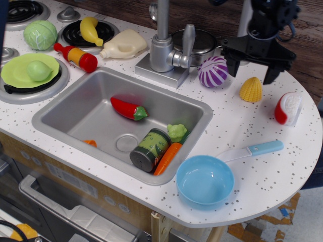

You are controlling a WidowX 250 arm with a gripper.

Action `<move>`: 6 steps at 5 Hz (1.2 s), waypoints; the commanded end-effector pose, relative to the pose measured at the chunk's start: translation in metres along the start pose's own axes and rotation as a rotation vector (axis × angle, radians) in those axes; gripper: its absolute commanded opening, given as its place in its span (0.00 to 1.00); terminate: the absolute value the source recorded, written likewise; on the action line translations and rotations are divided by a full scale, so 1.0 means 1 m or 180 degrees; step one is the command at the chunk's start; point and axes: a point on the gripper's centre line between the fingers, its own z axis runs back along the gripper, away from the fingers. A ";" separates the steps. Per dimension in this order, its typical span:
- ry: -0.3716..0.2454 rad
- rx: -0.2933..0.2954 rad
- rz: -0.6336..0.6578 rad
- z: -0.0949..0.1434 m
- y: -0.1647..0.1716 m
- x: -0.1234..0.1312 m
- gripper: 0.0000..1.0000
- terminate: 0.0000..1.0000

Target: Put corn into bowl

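On the speckled worktop (237, 121), near its back right edge, the corn (251, 89) sits upright. My hand (254, 70) hangs just above it, spread open. The corn looks light, rigid and ridged; I judge gripping its lower sides safest. The bowl (204, 180) waits empty, well apart.

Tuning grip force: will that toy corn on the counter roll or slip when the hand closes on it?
The corn sits flat-side down as a dome, so it probably won't roll. Its tapered, ridged sides look like hard plastic, so it may squirt upward under a squeeze. Likely light and stiff. The hand hangs open just above it.
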 end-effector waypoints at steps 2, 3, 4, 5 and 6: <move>-0.0371 -0.0099 -0.0070 -0.010 -0.006 0.008 1.00 0.00; -0.0520 -0.0178 -0.0032 -0.019 -0.006 0.005 1.00 0.00; -0.0565 -0.0212 0.0092 -0.022 -0.011 0.003 1.00 0.00; -0.0518 -0.0184 0.0171 -0.022 -0.011 0.004 0.00 0.00; -0.0490 -0.0182 0.0172 -0.021 -0.011 0.004 0.00 0.00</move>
